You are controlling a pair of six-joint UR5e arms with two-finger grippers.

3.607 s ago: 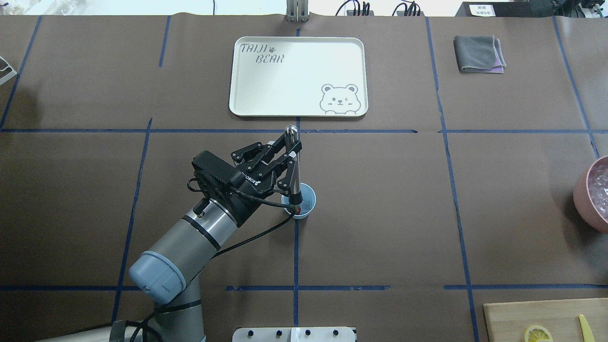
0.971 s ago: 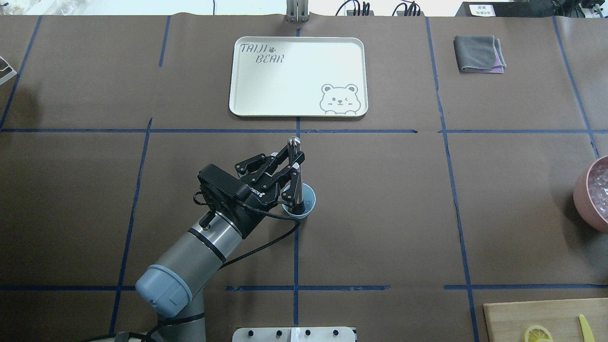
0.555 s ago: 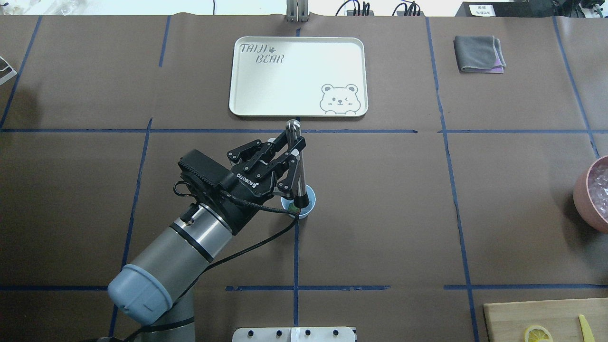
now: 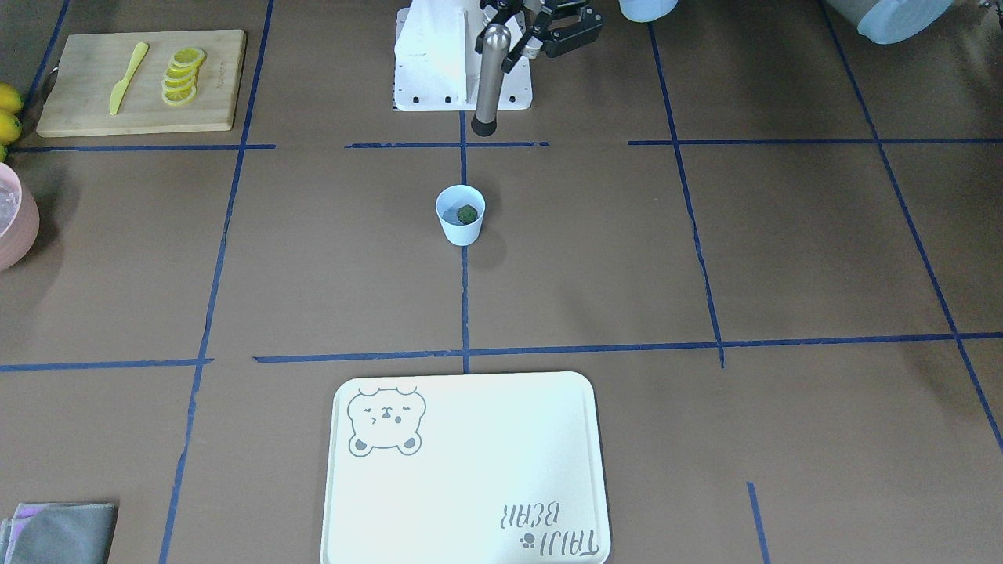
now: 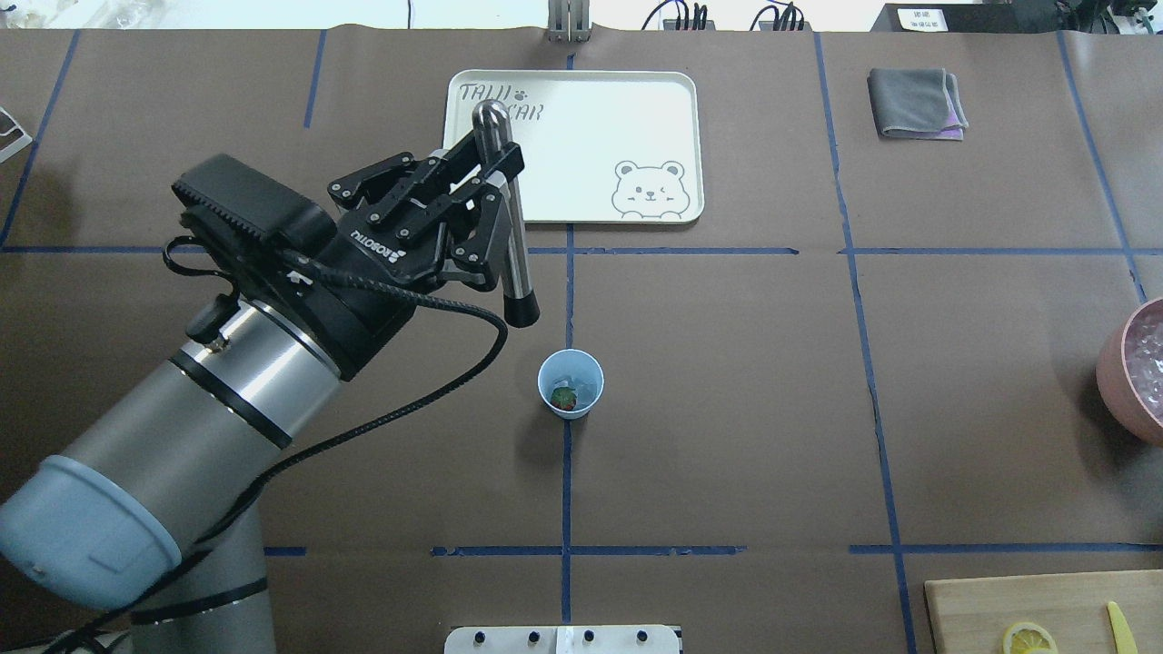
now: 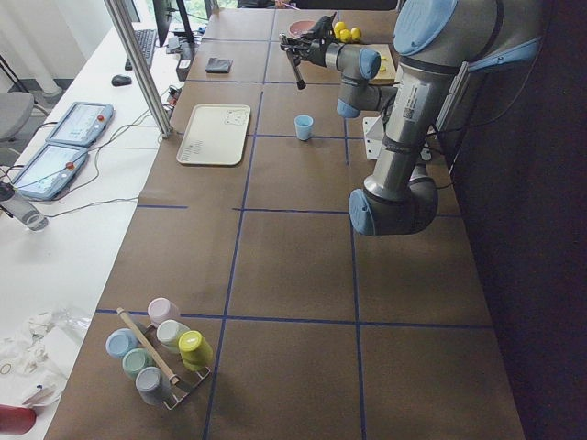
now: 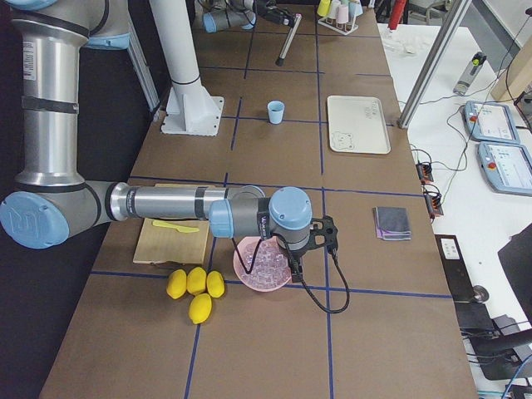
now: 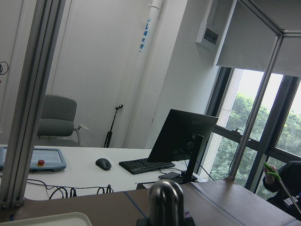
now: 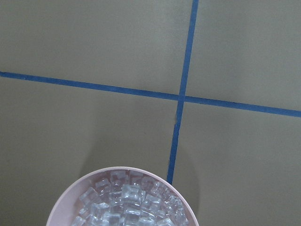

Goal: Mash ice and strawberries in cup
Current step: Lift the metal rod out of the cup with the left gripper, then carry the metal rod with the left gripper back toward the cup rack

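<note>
Raised away from the one cup [image 5: 542,380], the left end effector [image 5: 500,186] clenches one metal muddler [image 5: 516,263] above the brown, blue-taped worktop [image 5: 727,409]; one strawberry [image 5: 564,398], one tray [image 5: 581,154].

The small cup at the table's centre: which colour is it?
The cup is plain light blue; the exterior front-facing view shows it best.

Your overhead camera looks down on the worktop [image 5: 727,409] from behind the robot [image 5: 227,391]; the front-facing one faces it steeply from your side, sharing the cup [image 5: 589,371] and tray [image 5: 572,154]. Side cameras look along the worktop from each end. The left wrist camera sees the room [image 8: 94,70]; the right hangs close above the pink container [image 9: 122,169].
</note>
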